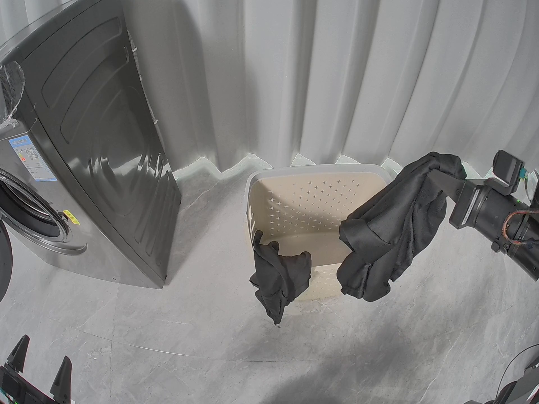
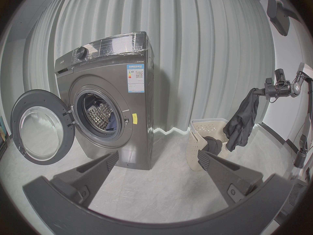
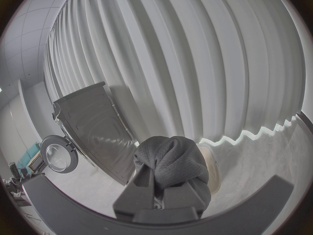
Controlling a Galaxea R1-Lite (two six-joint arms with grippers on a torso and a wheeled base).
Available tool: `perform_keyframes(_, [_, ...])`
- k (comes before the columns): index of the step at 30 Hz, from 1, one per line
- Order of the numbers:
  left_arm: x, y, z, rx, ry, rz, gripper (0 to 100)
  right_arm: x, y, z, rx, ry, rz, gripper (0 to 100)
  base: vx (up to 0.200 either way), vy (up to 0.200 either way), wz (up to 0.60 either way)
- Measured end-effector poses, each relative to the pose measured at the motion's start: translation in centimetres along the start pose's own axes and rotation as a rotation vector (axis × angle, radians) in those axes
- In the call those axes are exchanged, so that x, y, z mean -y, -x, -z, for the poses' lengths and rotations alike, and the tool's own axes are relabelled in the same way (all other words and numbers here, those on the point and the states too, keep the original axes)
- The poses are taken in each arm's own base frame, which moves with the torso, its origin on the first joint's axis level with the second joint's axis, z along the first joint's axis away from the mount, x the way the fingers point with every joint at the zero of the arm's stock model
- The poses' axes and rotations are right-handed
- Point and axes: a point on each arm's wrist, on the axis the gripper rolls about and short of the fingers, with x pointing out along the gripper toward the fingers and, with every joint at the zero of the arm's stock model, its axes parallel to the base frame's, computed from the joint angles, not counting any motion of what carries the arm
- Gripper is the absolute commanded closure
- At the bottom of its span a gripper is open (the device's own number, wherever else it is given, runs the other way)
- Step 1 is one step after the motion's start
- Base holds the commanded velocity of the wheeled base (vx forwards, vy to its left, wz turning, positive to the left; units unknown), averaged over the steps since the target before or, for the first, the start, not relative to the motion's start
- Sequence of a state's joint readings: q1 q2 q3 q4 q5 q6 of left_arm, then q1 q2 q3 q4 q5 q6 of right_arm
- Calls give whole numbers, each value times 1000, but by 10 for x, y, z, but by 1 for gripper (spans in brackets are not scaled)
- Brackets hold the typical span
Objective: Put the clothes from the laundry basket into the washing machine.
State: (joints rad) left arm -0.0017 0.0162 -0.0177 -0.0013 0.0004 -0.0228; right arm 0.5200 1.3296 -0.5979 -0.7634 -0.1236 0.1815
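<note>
My right gripper (image 3: 163, 186) is shut on a dark grey garment (image 1: 393, 231), which hangs in the air at the right of the cream laundry basket (image 1: 314, 169). A second dark garment (image 1: 281, 279) is draped over the basket's front rim. The grey washing machine (image 1: 95, 141) stands at the left with its round door (image 2: 40, 128) swung open. Its drum (image 2: 97, 113) has some blue cloth inside. Low at the front left, well clear of the basket, my left gripper (image 1: 39, 366) is open and holds nothing. From the left wrist, the held garment (image 2: 243, 121) hangs beside the basket (image 2: 199, 137).
A white pleated curtain (image 1: 337, 57) runs along the back, close behind the basket and the machine. Open grey floor (image 1: 213, 310) lies between machine and basket. A stand with cables (image 2: 303, 141) is at the far right.
</note>
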Motion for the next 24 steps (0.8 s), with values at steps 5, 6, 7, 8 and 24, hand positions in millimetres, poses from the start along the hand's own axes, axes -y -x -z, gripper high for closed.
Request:
perform_keyframes(5, [0, 0, 0, 0, 0, 0, 0, -2, 7, -5, 21, 0, -12, 100, -200, 0, 0])
perform_keyframes(6, [0, 0, 0, 0, 0, 0, 0, -2, 8, -6, 25, 0, -14, 100, 0, 0, 0])
perform_keyframes(7, [0, 0, 0, 0, 0, 0, 0, -2, 9, -6, 29, 2, -16, 100, 0, 0, 0])
perform_keyframes(8, [0, 0, 0, 0, 0, 0, 0, -2, 11, -7, 33, 4, -19, 100, 0, 0, 0])
perform_keyframes(24, [0, 0, 0, -2, 0, 2, 0, -8, 22, -8, 45, 5, -65, 100, 0, 125, 0])
